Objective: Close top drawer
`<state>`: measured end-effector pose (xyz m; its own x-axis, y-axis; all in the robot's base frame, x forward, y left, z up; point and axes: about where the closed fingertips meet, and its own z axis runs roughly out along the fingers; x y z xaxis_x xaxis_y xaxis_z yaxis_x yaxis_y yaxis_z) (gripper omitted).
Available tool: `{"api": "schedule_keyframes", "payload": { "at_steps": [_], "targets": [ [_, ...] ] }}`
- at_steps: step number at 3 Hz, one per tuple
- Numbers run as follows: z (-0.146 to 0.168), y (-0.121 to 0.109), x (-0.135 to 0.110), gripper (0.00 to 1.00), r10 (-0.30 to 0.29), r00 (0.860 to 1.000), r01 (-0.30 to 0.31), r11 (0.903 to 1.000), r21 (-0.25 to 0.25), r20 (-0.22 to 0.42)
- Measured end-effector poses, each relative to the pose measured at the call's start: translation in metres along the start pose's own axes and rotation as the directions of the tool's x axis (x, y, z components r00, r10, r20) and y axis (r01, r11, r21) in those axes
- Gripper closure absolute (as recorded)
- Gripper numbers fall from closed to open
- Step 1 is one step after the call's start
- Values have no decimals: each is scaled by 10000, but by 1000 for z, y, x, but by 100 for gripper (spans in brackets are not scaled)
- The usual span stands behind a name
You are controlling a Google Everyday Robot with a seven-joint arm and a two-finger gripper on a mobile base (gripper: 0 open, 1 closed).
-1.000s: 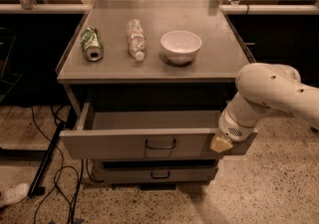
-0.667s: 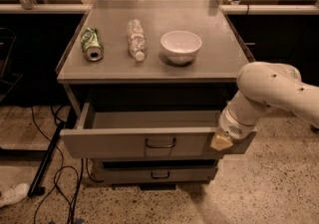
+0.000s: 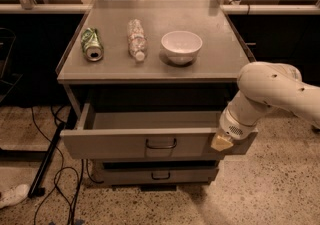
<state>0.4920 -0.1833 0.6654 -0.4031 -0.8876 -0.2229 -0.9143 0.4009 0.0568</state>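
The top drawer (image 3: pixel 125 141) is a wide grey drawer pulled out from the cabinet, open, and its inside looks empty. Its flat front carries a small metal loop handle (image 3: pixel 161 144) at the centre. My gripper (image 3: pixel 221 142) hangs from the white arm (image 3: pixel 270 94) that comes in from the right. It rests against the right end of the drawer front, well right of the handle. A yellowish finger pad (image 3: pixel 220 143) shows against the front.
A narrower lower drawer (image 3: pixel 155 174) sits slightly open beneath. On the cabinet top (image 3: pixel 220 64) lie a green can (image 3: pixel 92 44), a plastic bottle (image 3: pixel 136 39) and a white bowl (image 3: pixel 181 46). Cables (image 3: pixel 55 189) run over the floor at the left.
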Motion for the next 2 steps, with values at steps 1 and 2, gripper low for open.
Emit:
{"api": "schedule_keyframes", "payload": {
  "at_steps": [1, 2],
  "targets": [
    [0, 0, 0, 28, 0, 10000, 0, 10000, 0, 0],
    [0, 0, 0, 5, 0, 10000, 0, 10000, -1, 0]
  ]
}}
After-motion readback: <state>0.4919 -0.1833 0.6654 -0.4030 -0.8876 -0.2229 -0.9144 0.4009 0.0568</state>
